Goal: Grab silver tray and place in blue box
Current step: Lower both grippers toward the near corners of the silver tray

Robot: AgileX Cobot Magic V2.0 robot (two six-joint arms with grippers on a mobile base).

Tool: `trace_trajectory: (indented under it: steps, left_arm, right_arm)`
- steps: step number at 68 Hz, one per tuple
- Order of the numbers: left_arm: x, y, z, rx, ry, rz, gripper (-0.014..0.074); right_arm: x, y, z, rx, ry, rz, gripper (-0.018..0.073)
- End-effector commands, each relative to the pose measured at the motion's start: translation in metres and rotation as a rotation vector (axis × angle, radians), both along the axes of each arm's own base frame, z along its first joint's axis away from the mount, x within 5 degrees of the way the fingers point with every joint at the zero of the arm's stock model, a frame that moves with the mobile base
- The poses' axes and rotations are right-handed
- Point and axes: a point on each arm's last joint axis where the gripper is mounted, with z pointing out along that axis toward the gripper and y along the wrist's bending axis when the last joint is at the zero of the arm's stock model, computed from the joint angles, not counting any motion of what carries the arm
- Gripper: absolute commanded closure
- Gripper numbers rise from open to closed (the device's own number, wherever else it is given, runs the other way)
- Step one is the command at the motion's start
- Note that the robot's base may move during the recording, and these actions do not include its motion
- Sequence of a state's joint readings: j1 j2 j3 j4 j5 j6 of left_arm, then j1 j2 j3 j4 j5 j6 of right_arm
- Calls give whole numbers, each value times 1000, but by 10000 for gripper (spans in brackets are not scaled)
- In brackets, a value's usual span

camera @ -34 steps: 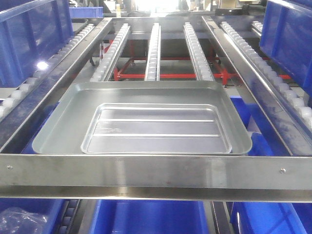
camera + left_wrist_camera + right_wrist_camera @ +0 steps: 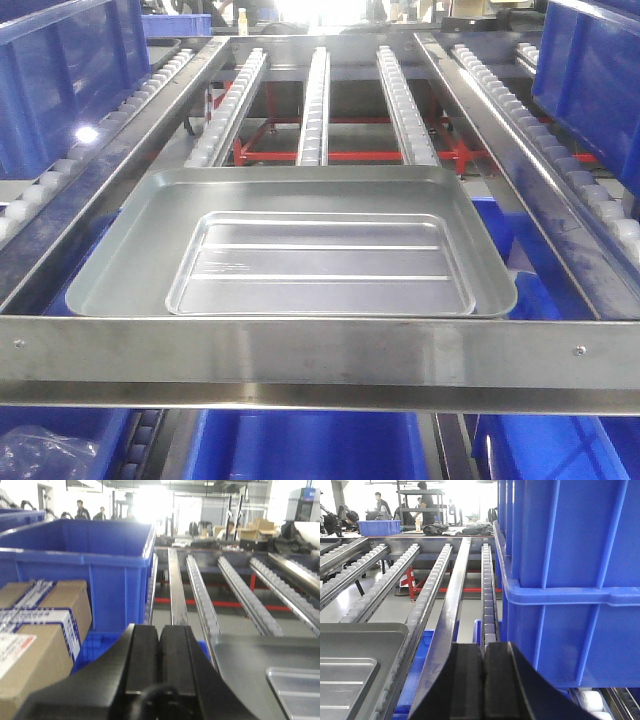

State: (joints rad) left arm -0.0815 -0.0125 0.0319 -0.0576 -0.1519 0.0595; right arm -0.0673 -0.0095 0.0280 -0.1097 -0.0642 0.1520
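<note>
The grab had not begun: the silver tray (image 2: pixel 310 255) lay flat on the roller lanes (image 2: pixel 314 100), just behind the steel frame bar (image 2: pixel 320 350), untouched. The left gripper (image 2: pixel 159 632) and right gripper (image 2: pixel 483 650) flanked it, fingers pressed together on nothing (so both must part first). Next, I judged, came taking its side rims, then carrying it to the blue box (image 2: pixel 570 580).

One silver tray (image 2: pixel 300 255), with two long ridges in its recessed centre panel. Three roller tracks (image 2: pixel 315 100) in the middle lane, plus at least one along each neighbouring lane. One steel frame bar (image 2: pixel 320 350) across the front, holding two screws (image 2: pixel 19 343). Two tall blue boxes (image 2: pixel 60 80) in the front view, one per side. Two grippers: one left gripper (image 2: pixel 159 645), one right gripper (image 2: pixel 483 665), each with two black fingers.
</note>
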Motion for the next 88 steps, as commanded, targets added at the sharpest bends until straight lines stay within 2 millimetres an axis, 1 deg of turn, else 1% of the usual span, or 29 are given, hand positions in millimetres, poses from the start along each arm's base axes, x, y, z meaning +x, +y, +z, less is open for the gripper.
trace_trajectory:
  steps: [1, 11, 19, 28, 35, 42, 45, 50, 53, 58, 64, 72, 77, 80, 83, 88]
  left_arm:
    - [-3, 1, 6, -17, -116, 1, 689]
    - [-3, 0, 10, -14, -78, -3, 689]
    - [0, -1, 17, -1, 60, -14, 689]
    - [9, -3, 33, -9, 222, -27, 689]
    - [25, -8, 46, -81, 434, -62, 689]
    - [47, -13, 51, -77, 702, -85, 689]
    - [58, -15, 53, -88, 768, -90, 689]
    - [77, -18, 54, -125, 828, -95, 689]
    - [89, -19, 50, -142, 866, -90, 689]
    - [104, -22, 42, -195, 925, -88, 689]
    - [117, -26, 25, -269, 1028, -84, 689]
    - [131, -29, 6, -316, 1161, -74, 689]
    - [140, -33, 6, -310, 1200, -87, 689]
    - [146, -36, 13, -288, 1177, -104, 687]
    - [151, -43, 23, -242, 1136, -135, 687]
    - [157, -54, 38, -194, 1093, -182, 688]
  right_arm:
    - [-5, 1, 15, -20, -129, 4, 503]
    - [-4, 1, 14, -8, -84, 6, 503]
    - [-1, 0, 26, 1, 6, 4, 503]
    - [12, -1, 44, 13, 216, 8, 503]
    - [30, -1, 56, 16, 403, 18, 503]
    - [54, 1, 60, 14, 603, 27, 503]
    - [64, 2, 58, 11, 688, 32, 503]
    - [79, 4, 54, 5, 802, 40, 503]
    - [88, 5, 51, 4, 843, 40, 503]
    - [97, 5, 44, 4, 882, 41, 503]
    - [104, 6, 35, 16, 945, 42, 503]
    - [117, 7, 29, 25, 934, 50, 502]
    - [123, 10, 27, 49, 987, 55, 500]
    - [128, 12, 28, 47, 1023, 60, 499]
    - [132, 16, 30, 50, 1049, 68, 499]
    - [142, 23, 35, 94, 1046, 74, 491]
